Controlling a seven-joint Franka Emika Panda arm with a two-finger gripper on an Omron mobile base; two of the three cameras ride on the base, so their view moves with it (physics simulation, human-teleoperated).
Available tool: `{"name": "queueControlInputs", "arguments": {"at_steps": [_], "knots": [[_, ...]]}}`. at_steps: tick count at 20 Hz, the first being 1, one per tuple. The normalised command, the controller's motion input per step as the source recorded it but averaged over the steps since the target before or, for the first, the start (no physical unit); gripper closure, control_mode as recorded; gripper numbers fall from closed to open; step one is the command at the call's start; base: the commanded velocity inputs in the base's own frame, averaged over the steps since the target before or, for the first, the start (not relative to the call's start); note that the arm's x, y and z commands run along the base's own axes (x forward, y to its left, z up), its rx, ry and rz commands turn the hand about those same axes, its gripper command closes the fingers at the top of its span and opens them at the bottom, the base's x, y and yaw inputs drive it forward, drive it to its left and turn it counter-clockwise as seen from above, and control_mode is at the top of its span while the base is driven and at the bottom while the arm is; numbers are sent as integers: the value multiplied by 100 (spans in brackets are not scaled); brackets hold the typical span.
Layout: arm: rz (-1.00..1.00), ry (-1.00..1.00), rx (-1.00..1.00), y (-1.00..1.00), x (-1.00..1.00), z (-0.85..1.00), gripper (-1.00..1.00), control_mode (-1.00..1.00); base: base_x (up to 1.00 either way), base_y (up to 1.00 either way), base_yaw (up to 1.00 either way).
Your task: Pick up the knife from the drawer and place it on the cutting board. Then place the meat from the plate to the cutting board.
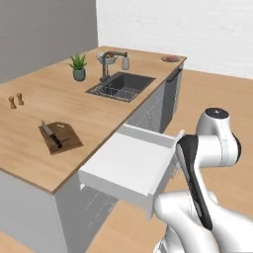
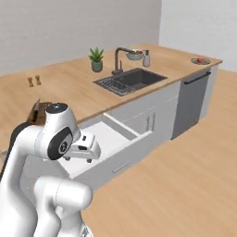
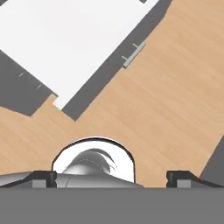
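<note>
Nearest, the two-finger gripper (image 3: 112, 177) hangs over the floor beside the wide white pull-out drawer (image 1: 129, 159), dark tips spread wide, holding nothing. The drawer stands open, and no knife shows inside. Further on, the slim black-handled knife (image 1: 51, 135) lies lengthwise on the dark brown wooden cutting board (image 1: 66, 139). So the meat is next: the round grey-rimmed plate (image 1: 170, 59) sits at the table's far end, well beyond the gripper, its contents too small to tell.

Matt wooden counter (image 1: 44, 99), dark wood cutting board (image 1: 66, 141), smooth white drawer (image 1: 131, 160), grey steel-bladed knife (image 1: 51, 134)
</note>
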Motion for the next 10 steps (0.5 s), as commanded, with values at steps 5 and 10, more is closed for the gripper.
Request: {"name": "queueControlInputs", "arguments": {"at_steps": [5, 10], "knots": [[0, 0, 0, 0, 0, 0, -100, 100, 46, -89, -52], [0, 0, 0, 0, 0, 0, -100, 100, 86, -62, -39]]}}
